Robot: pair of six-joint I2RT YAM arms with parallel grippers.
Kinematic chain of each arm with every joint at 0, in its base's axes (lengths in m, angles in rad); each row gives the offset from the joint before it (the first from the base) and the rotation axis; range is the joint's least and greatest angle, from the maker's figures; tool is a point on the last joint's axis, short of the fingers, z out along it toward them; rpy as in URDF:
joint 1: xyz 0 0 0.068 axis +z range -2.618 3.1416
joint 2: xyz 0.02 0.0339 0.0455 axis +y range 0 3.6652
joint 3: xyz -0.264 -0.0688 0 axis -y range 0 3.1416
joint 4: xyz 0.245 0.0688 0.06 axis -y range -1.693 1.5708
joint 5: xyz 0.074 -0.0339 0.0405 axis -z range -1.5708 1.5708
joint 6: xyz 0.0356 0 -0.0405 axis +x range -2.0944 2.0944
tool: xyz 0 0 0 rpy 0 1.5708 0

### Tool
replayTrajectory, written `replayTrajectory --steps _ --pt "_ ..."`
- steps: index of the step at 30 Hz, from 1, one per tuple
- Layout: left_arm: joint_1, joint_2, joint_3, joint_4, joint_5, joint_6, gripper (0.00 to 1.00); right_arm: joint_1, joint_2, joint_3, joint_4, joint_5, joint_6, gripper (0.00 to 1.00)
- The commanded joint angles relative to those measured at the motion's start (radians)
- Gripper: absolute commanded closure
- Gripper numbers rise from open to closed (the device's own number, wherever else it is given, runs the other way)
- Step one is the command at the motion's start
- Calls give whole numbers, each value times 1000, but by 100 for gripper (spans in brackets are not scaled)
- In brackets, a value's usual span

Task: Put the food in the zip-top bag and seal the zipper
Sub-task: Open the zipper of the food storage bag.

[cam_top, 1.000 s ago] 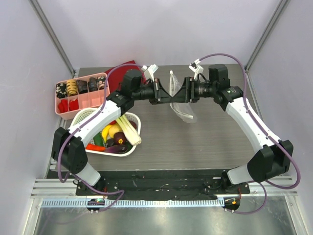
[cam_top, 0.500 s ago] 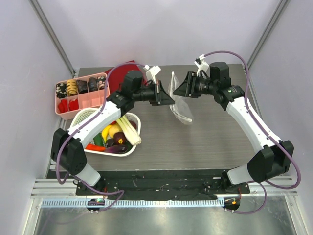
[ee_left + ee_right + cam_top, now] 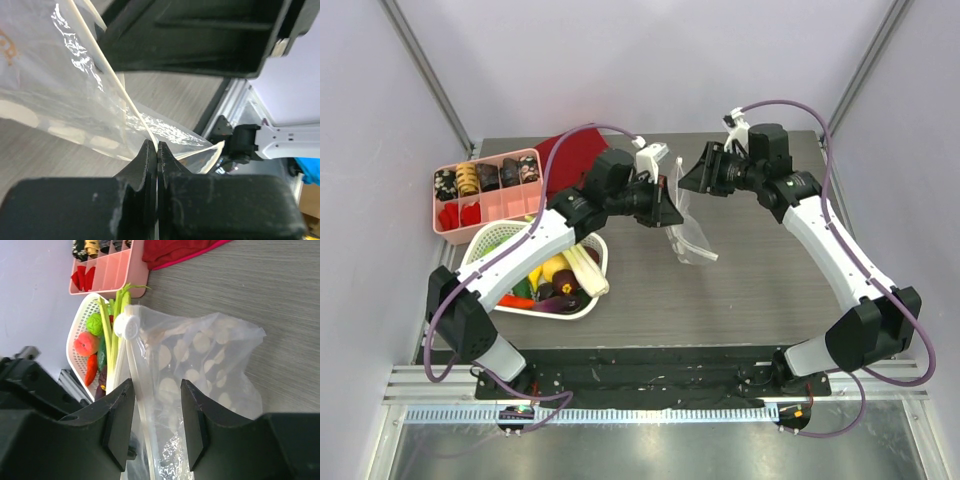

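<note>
Right now the left end effector (image 3: pixel 156 147) is clenching a thin fold of the bag (image 3: pixel 692 228) at its edge, holding it lifted above the tabletop (image 3: pixel 760 290) while the lower part is hanging above the wood. The right end effector (image 3: pixel 156 390) is closing with its fingers still apart. In the right wrist view the zipper (image 3: pixel 137 395) is running through the gap between them without being squeezed.

The bag looks empty. The food (image 3: pixel 558 275) is lying in the white basket (image 3: pixel 492 238) at the left, with the leek (image 3: pixel 111 335) poking over the rim. A red cloth (image 3: pixel 570 155) and a pink compartment box (image 3: pixel 485 190) are sitting behind the basket.

As I judge it, the filling is not yet starting, and several things are threatening it:

- **Slipping:** the left side is gripping only a narrow strip of slick film, so a tug could pull it free and the bag would be dropping flat.
- **Closing too early:** if the right fingers are closing over both layers of the zipper, they would be pinching the mouth shut instead of opening it.
- **Crowding:** the two wrists are working very near each other, so a careless swing risks contact.
- **Collapsing:** the soft mouth may be folding inward whenever one side lets go.
</note>
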Motion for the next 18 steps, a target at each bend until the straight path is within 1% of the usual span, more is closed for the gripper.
replayTrajectory --steps 1,4,10,14,15,18 --pt "-6 6 87 -51 -96 65 100 39 0 14 -45 81 -11 54" --pt "-12 9 102 -62 -123 81 100 64 4 0 -77 127 -41 57" --pt "-10 -14 107 -100 -211 140 100 67 -4 0 -172 192 -146 64" --pt "-9 -34 87 -99 -237 152 100 65 -29 -3 -218 230 -198 73" --pt "-6 -36 85 -99 -246 151 100 64 -33 -6 -224 235 -206 77" --pt "3 -40 81 -94 -249 140 100 54 -42 -20 -250 259 -230 80"
